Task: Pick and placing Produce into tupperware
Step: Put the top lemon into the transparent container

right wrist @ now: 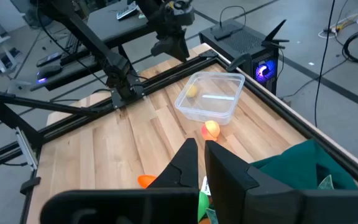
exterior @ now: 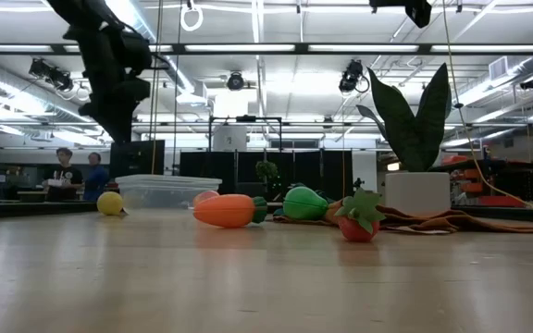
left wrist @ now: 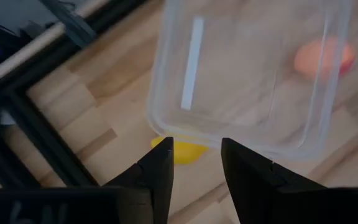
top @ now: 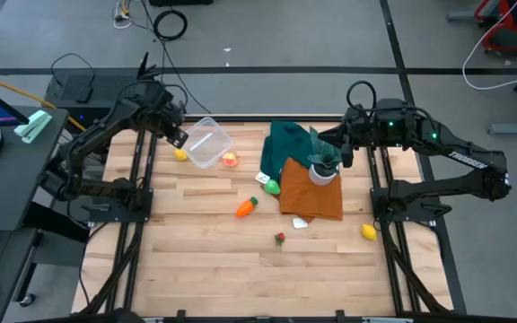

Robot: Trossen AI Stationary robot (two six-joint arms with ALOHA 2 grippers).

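The clear tupperware point(top: 209, 144) stands on the table at the far left, with nothing in it. A yellow piece point(top: 180, 154) lies against its left side, and the peach point(top: 231, 160) lies at its right. The green piece point(top: 272, 187), the carrot point(top: 246, 208), the red berry point(top: 280, 239) and a second yellow piece point(top: 368, 231) lie apart on the wood. My left gripper point(left wrist: 196, 155) is open, hanging well above the first yellow piece point(left wrist: 182, 151) beside the tupperware point(left wrist: 247, 74). My right gripper point(right wrist: 201, 163) is shut and empty, raised near the potted plant.
A spiky potted plant point(top: 323, 166) in a white pot stands on a green cloth point(top: 290, 144) and an orange cloth point(top: 312, 193) at the far right of centre. Black rails point(top: 137, 179) run along both sides of the table. People stand in the room behind point(exterior: 77, 171).
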